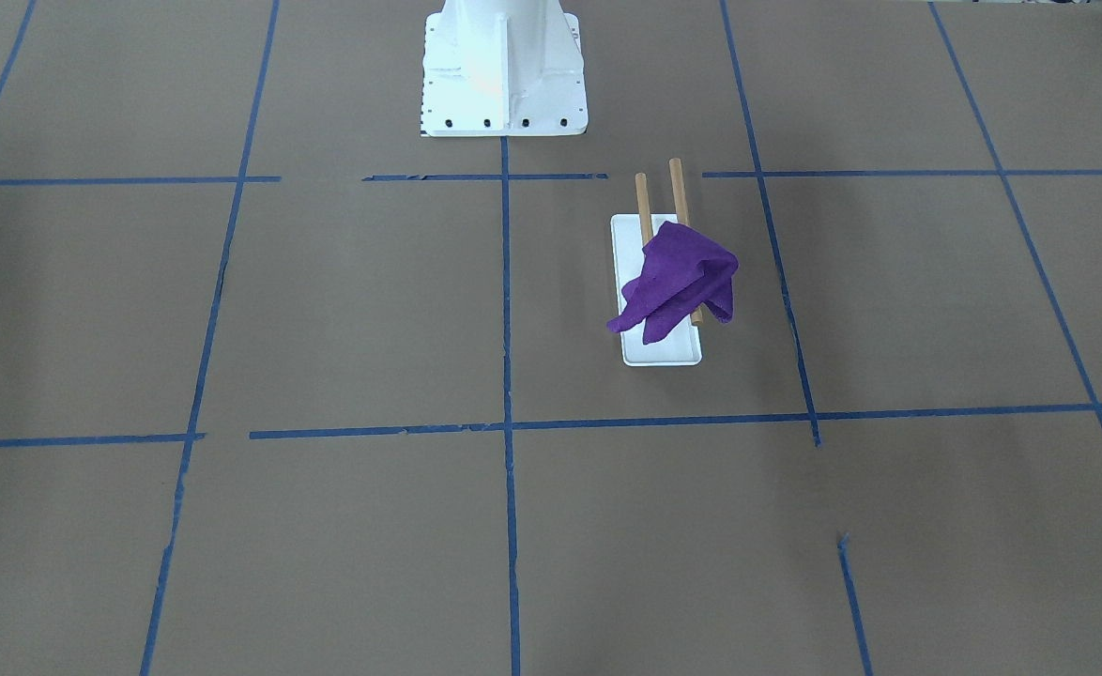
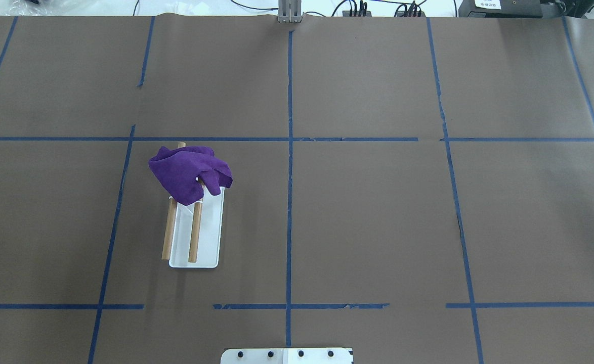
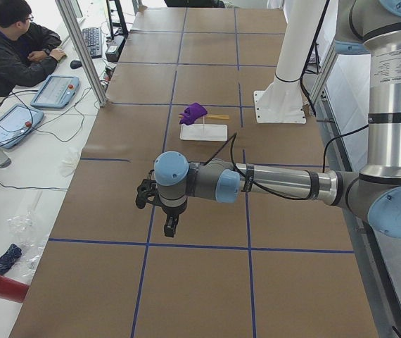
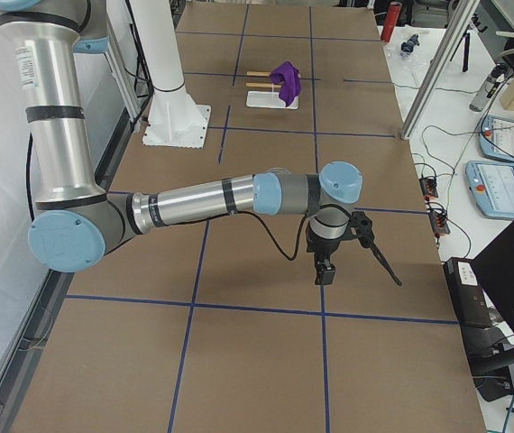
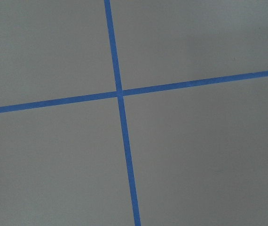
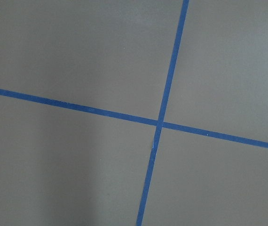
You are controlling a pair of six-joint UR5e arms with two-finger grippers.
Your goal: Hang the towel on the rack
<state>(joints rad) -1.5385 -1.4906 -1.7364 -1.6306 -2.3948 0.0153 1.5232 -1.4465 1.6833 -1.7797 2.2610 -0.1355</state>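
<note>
The purple towel (image 1: 678, 282) lies bunched over the ends of both wooden dowels of the rack (image 1: 674, 188) that point away from the robot. One corner hangs down toward the white base plate (image 1: 664, 352). The overhead view shows the towel (image 2: 188, 172) on the rack (image 2: 194, 237) in the table's left half. My left gripper (image 3: 170, 229) shows only in the exterior left view, hovering far from the rack (image 3: 204, 132). My right gripper (image 4: 325, 273) shows only in the exterior right view, also far from the towel (image 4: 287, 78). I cannot tell whether either is open or shut.
The white robot pedestal (image 1: 504, 70) stands at the table's near edge. Blue tape lines grid the brown table. An operator (image 3: 10, 42) sits at a side desk with tablets (image 3: 53, 90). Both wrist views show only bare table and tape.
</note>
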